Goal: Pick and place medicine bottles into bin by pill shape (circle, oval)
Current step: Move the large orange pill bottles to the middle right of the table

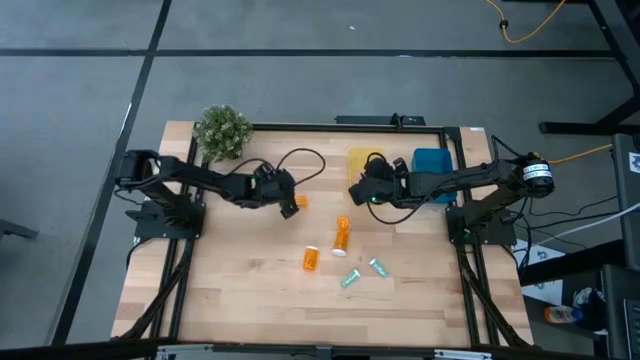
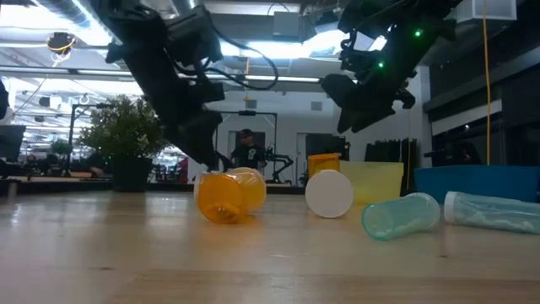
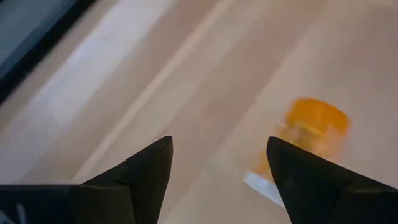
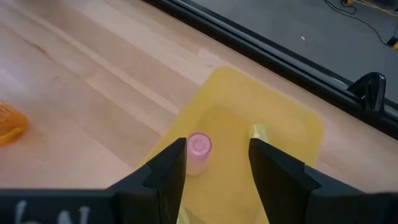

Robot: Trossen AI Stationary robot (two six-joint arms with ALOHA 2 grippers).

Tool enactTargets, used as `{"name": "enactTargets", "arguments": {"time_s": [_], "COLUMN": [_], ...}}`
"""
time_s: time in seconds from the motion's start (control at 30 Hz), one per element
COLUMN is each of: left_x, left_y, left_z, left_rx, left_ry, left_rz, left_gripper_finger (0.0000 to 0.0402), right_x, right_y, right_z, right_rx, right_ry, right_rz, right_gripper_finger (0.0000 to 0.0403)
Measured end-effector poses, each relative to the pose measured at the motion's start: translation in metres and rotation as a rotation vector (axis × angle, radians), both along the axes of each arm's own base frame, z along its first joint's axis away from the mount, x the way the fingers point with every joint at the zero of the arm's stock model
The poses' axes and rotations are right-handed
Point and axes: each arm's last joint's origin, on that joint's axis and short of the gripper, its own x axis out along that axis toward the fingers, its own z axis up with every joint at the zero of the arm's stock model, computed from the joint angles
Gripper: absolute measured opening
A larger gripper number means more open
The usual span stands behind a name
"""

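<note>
My left gripper (image 1: 287, 200) (image 3: 217, 168) is open and empty just above the table, with a small orange bottle (image 1: 301, 202) (image 3: 313, 129) lying beside its fingertips. My right gripper (image 1: 360, 192) (image 4: 217, 162) is open and empty, raised at the near edge of the yellow bin (image 1: 362, 160). A pale pink bottle (image 4: 198, 153) stands in the yellow bin (image 4: 261, 124). Two orange bottles with white caps (image 1: 342, 235) (image 1: 313, 259) and two teal bottles (image 1: 351, 279) (image 1: 378, 266) lie on their sides mid-table.
A blue bin (image 1: 432, 162) stands to the right of the yellow one. A potted plant (image 1: 222, 131) stands at the far left corner. A black cable (image 1: 300, 160) loops over the far part of the table. Bare wood (image 1: 250, 300) lies along the near side.
</note>
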Motion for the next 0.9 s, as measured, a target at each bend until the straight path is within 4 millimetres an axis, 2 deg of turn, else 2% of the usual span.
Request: {"name": "enactTargets", "arguments": {"time_s": [0.1,0.23,0.33,0.67,0.9], "left_x": [-0.003,-0.016,-0.021,0.002,0.016], "left_y": [0.005,0.008,0.009,0.003,-0.004], "left_z": [-0.001,-0.008,-0.010,-0.003,-0.011], "left_rx": [-0.007,-0.053,-0.125,-0.199,-0.245], "left_ry": [0.006,0.105,0.144,-0.053,-0.123], "left_rz": [0.071,0.159,0.170,-0.005,-0.076], "left_gripper_finger": [0.0255,0.0255,0.0255,0.0255,0.0255], "right_x": [0.000,0.000,0.000,0.000,0.001], "right_y": [0.000,0.000,0.000,0.001,0.002], "right_z": [0.000,0.000,0.000,0.000,0.000], "right_rx": [0.001,0.001,0.000,0.006,0.023], "right_ry": [0.001,0.003,0.002,-0.002,-0.014], "right_rz": [0.001,0.001,0.000,0.006,0.017], "right_gripper_finger": [0.0177,0.0177,0.0177,0.0177,0.0177]}}
